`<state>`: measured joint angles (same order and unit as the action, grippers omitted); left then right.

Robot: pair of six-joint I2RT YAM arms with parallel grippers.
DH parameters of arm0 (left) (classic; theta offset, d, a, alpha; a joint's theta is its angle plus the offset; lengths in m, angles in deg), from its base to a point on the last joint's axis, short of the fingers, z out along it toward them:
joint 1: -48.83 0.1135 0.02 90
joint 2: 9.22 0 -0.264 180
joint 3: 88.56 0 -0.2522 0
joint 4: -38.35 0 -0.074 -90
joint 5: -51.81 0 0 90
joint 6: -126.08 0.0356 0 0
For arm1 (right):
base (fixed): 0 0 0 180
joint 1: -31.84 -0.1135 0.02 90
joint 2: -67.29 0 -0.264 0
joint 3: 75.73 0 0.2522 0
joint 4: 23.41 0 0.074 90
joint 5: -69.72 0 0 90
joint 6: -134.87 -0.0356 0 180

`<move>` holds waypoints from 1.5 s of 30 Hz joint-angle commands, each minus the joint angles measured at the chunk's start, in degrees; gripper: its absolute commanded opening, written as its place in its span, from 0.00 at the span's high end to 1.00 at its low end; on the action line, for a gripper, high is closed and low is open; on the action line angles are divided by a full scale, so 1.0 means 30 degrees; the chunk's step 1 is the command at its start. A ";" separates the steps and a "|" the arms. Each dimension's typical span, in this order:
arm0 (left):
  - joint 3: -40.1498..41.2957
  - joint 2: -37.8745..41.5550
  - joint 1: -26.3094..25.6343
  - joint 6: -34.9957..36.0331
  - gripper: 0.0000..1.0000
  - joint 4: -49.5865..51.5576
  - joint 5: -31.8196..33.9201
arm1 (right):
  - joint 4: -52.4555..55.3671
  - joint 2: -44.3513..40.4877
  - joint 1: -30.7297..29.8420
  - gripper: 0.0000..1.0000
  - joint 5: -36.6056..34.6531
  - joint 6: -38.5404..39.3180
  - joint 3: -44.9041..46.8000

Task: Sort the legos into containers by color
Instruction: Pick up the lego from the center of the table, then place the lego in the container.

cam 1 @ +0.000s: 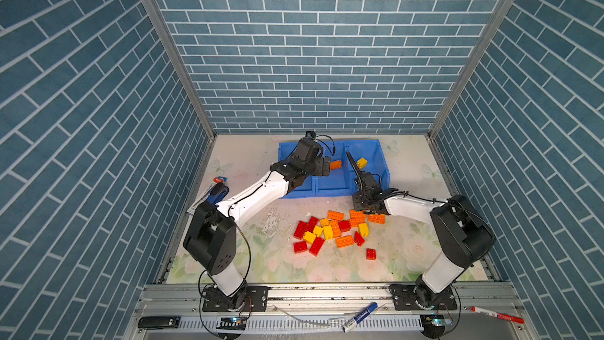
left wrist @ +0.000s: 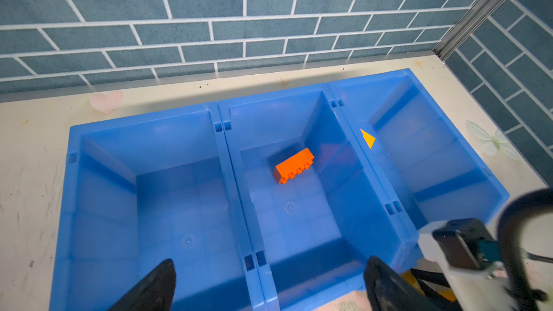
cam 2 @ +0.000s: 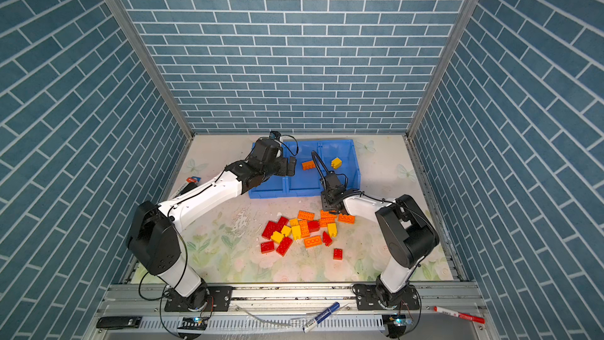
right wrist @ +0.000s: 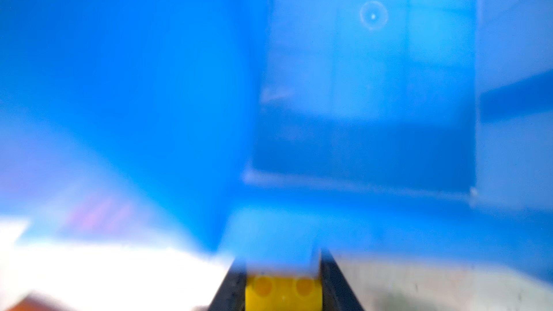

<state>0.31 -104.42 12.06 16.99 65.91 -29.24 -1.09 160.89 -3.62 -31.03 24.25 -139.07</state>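
Now grasping: right claw (right wrist: 283, 276) pinches a small yellow studded plastic brick (right wrist: 283, 293), bottom centre of its wrist view.
Next move likely calls for lifting it into the rightmost bright blue plastic bin (cam 1: 382, 166); left claw (left wrist: 269, 282) hangs spread.

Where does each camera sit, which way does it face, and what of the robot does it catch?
Top views: high at the front, looking down toward the back wall; left arm, right arm, bins, brick pile.
Left wrist: above the bins, looking into them; open left gripper, part of the right arm.
Right wrist: low, blurred, facing a bin wall; right gripper closed on a yellow brick.
Shared: top views and left wrist both show the orange brick in the middle bin.
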 commanded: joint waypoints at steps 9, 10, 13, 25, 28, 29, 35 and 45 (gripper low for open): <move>0.0871 0.0780 -0.0011 -0.0052 0.01 -0.1152 -0.0047 | -0.0832 -0.4367 0.0376 0.80 -0.0310 -0.0025 0.0763; 0.0950 0.0853 0.0006 -0.0107 0.01 -0.1100 0.0133 | -0.0858 -0.4109 0.0719 0.80 -0.0416 -0.0557 0.0532; 0.1198 0.1028 -0.0007 -0.0333 0.01 -0.0774 0.0931 | -0.1361 -0.3249 0.1957 0.80 0.0535 -0.1822 -0.0011; 0.2825 0.1193 0.0325 -0.1988 0.01 0.1548 0.2725 | 0.1393 0.2139 0.3936 0.79 0.1703 -0.0630 -0.5792; 0.3217 0.0942 0.0515 -0.2360 0.01 0.1480 0.2136 | 0.1715 0.3282 0.3936 0.79 0.1469 -0.0819 -0.7090; 0.3283 0.0859 0.0510 -0.2437 0.01 0.1449 0.2044 | 0.1756 0.3633 0.3973 0.79 0.1469 -0.0931 -0.7443; 0.3175 0.0121 0.0707 -0.2542 0.01 0.1397 0.1940 | 0.2422 0.5476 0.4112 0.77 0.1848 -0.1980 -0.9800; 0.2457 -0.0895 0.1613 -0.2188 0.01 0.1727 0.1367 | 0.3239 0.6384 0.4181 0.68 0.2491 -0.2669 -1.1171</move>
<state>9.49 -106.04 16.19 9.80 69.80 -24.15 6.27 179.29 8.77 -24.32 18.89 -169.70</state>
